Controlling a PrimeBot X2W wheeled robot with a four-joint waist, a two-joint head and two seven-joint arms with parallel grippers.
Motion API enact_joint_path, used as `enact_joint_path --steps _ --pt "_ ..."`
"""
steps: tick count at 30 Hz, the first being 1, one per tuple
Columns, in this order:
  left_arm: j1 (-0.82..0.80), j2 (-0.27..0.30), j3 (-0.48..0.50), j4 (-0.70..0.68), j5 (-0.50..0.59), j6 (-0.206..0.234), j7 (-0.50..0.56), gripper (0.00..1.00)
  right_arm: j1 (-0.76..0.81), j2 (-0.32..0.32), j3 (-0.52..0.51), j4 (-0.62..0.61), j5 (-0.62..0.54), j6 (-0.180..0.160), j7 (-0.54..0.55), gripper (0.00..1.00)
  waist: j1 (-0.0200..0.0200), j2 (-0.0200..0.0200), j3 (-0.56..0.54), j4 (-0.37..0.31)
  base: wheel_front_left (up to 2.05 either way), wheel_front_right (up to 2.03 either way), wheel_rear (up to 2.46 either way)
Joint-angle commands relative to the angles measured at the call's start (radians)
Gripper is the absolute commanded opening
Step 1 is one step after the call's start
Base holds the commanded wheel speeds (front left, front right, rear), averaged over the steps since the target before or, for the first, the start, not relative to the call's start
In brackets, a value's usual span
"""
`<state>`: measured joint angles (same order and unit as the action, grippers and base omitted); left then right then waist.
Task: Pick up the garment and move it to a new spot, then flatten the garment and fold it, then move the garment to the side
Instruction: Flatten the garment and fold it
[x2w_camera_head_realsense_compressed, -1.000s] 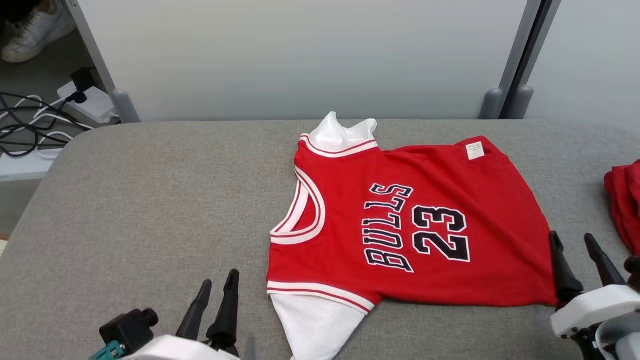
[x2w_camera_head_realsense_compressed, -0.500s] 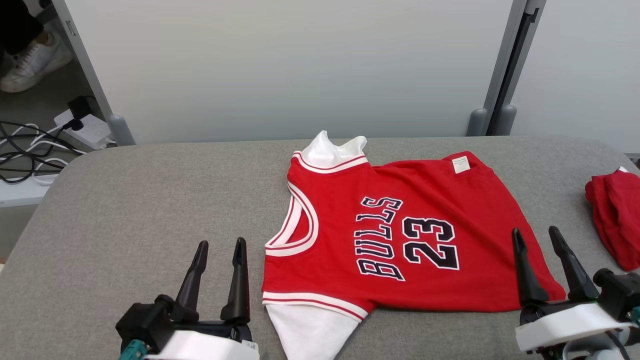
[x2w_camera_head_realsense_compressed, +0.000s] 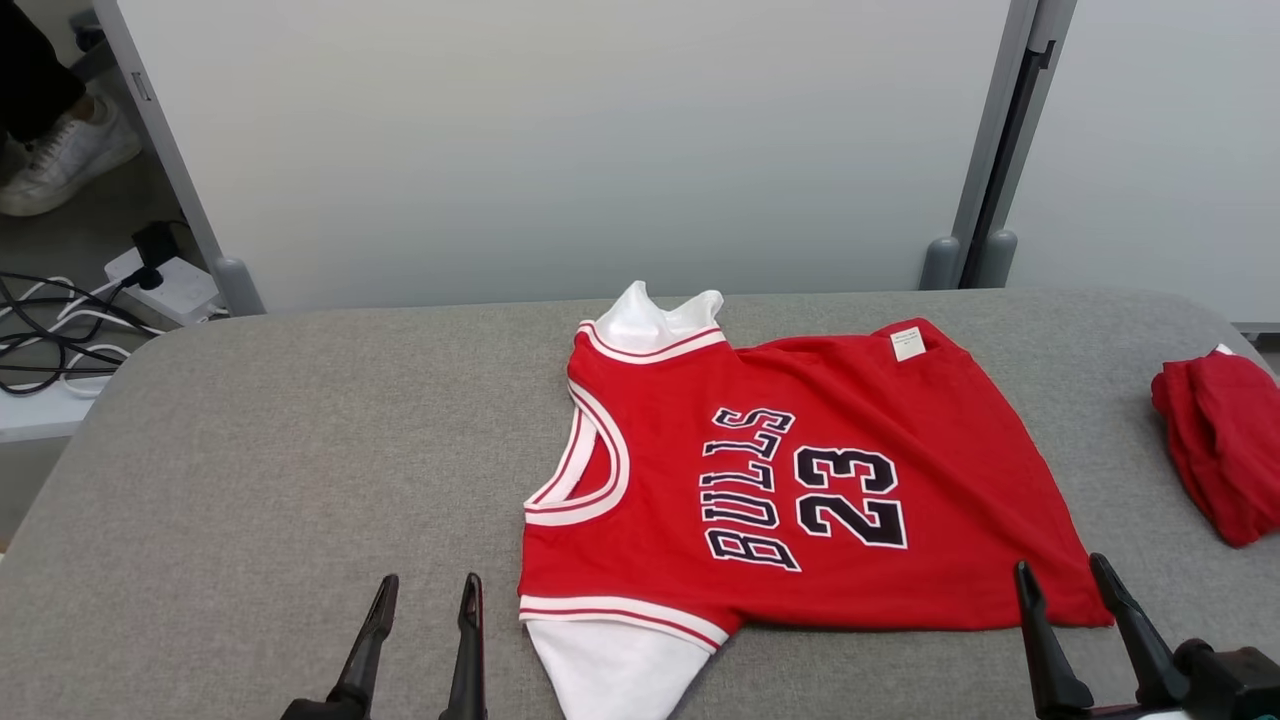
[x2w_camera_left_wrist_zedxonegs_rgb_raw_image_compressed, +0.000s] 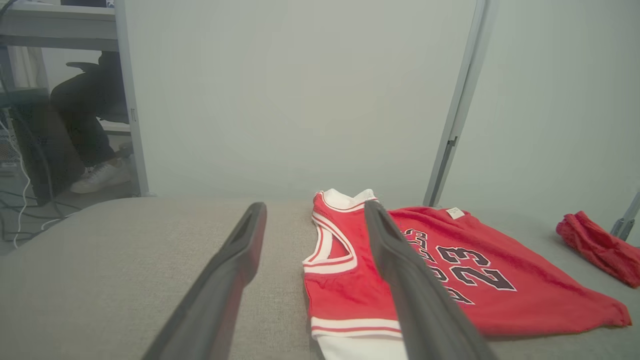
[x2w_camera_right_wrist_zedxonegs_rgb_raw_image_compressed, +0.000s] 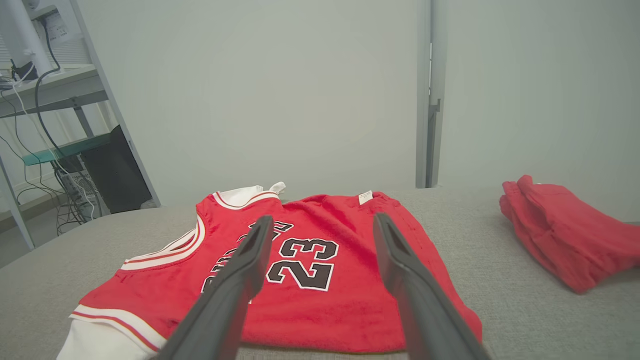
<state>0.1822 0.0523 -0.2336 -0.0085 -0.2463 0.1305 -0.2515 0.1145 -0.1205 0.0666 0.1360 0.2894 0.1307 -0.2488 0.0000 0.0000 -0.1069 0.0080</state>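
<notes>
1. Red sleeveless jersey (x2w_camera_head_realsense_compressed: 800, 480) with white trim reads "BULLS 23"; its small white label (x2w_camera_head_realsense_compressed: 908, 343) is illegible.
2. It lies centre-right on the grey fabric table (x2w_camera_head_realsense_compressed: 300, 430), with pale partition panels (x2w_camera_head_realsense_compressed: 560, 140) behind.
3. Left gripper (x2w_camera_head_realsense_compressed: 430, 582) and right gripper (x2w_camera_head_realsense_compressed: 1060, 565): fingers apart, both empty.

The supporting surface is a table (x2w_camera_head_realsense_compressed: 250, 480) with rounded far corners, covered in grey woven fabric. A red jersey (x2w_camera_head_realsense_compressed: 800, 500) with white trim, white sleeves and black "BULLS 23" lettering lies spread flat right of centre, neck opening toward the left, with a small white label at its far edge. A second red garment (x2w_camera_head_realsense_compressed: 1215, 450) lies bunched at the right edge, well apart from the jersey.
</notes>
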Motion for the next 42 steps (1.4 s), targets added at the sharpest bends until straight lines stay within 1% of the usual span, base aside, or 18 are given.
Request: enact_joint_path --steps 1,7,29,31,34,37,40,42 --pt "-0.019 -0.002 0.038 -0.028 -0.001 0.015 -0.01 1.0 -0.014 -0.009 0.012 -0.033 -0.01 0.0 -0.013 1.0 0.0 0.0 -0.002 -0.003 0.0 0.0 0.0" --pt "0.003 -0.002 0.037 -0.03 -0.01 0.022 -0.01 1.0 -0.005 -0.004 0.006 -0.033 -0.005 0.0 -0.013 1.0 0.0 0.0 -0.009 -0.008 0.0 0.0 0.0" --pt "-0.006 -0.002 0.014 -0.002 -0.008 0.015 -0.01 1.0 -0.02 -0.001 0.02 -0.029 0.008 0.0 -0.013 1.0 0.0 0.0 -0.002 -0.002 0.0 0.0 0.0" --pt "-0.001 -0.002 0.005 0.022 -0.011 0.008 -0.01 1.0 -0.02 -0.001 0.018 -0.029 0.008 0.0 -0.013 1.0 0.0 0.0 -0.001 -0.001 0.0 0.0 0.0" --pt "0.0 -0.002 -0.033 0.116 -0.023 -0.026 -0.01 1.0 -0.02 -0.001 0.015 -0.03 0.008 0.0 -0.013 1.0 0.0 0.0 0.0 0.002 0.0 0.0 0.0" --pt "-0.015 -0.002 -0.087 0.266 -0.037 -0.061 -0.01 1.0 -0.021 -0.001 0.015 -0.029 0.008 0.0 -0.013 1.0 0.0 0.0 0.001 0.004 0.0 0.0 0.0" --pt "-0.062 -0.002 -0.129 0.405 -0.059 -0.077 -0.002 1.0 -0.024 0.0 0.017 -0.029 0.007 0.0 -0.013 1.0 0.0 0.0 0.005 0.006 0.0 0.0 0.0" --pt "-0.098 -0.002 -0.156 0.469 -0.077 -0.083 0.003 1.0 -0.027 0.001 0.021 -0.028 0.008 0.0 -0.013 1.0 0.0 0.0 0.009 0.006 0.0 0.0 0.0"
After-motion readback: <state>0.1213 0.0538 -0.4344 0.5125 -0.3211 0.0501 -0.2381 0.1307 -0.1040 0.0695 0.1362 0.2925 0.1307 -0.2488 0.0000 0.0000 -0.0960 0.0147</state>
